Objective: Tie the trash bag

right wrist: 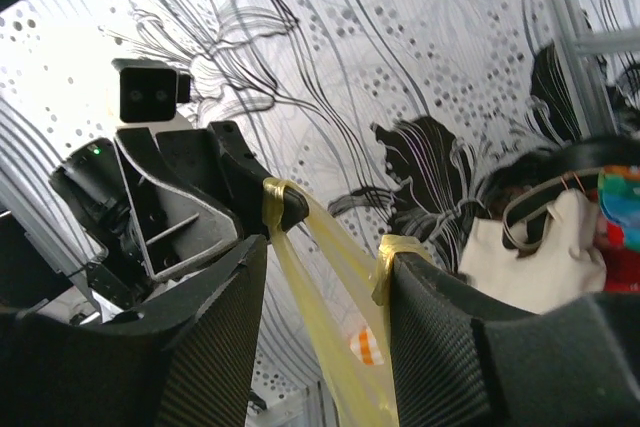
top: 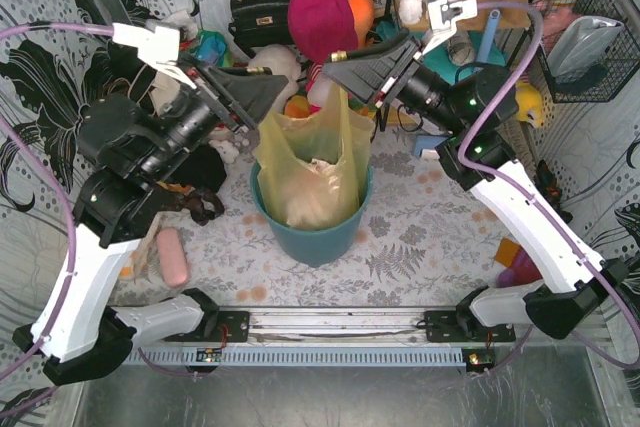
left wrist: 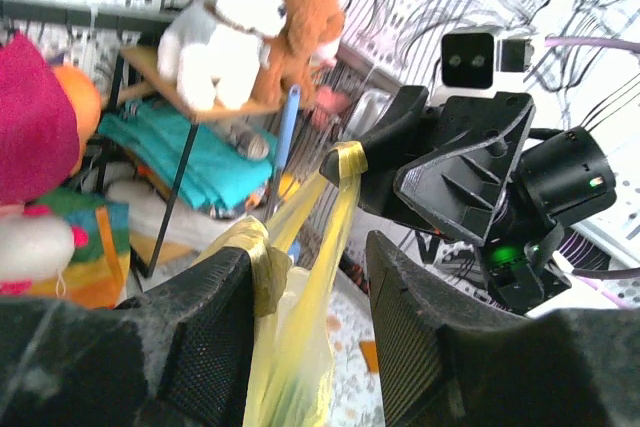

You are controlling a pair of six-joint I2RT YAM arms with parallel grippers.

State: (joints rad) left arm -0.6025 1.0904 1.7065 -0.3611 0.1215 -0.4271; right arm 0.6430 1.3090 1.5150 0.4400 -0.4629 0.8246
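Observation:
The yellow-green trash bag [top: 310, 162] stands in the round teal bin [top: 320, 242] at the table's middle, its two handles pulled up. My left gripper [top: 250, 107] is half open above the bag's left side. In the left wrist view [left wrist: 305, 257] one handle loop [left wrist: 258, 247] hangs hooked over its left finger. My right gripper [top: 345, 67] is half open above the bag's right side. In the right wrist view [right wrist: 325, 247] the other handle loop [right wrist: 392, 252] is hooked over its right finger. The two stretched handles cross between the jaws.
A pink oblong object [top: 173, 255] lies left of the bin, with dark straps [top: 200, 202] beside it. Plush toys, a black handbag [top: 260, 12] and a magenta bag [top: 322, 17] crowd the back. A wire basket [top: 585, 42] hangs at the right. A cream tote [right wrist: 535, 257] shows in the right wrist view.

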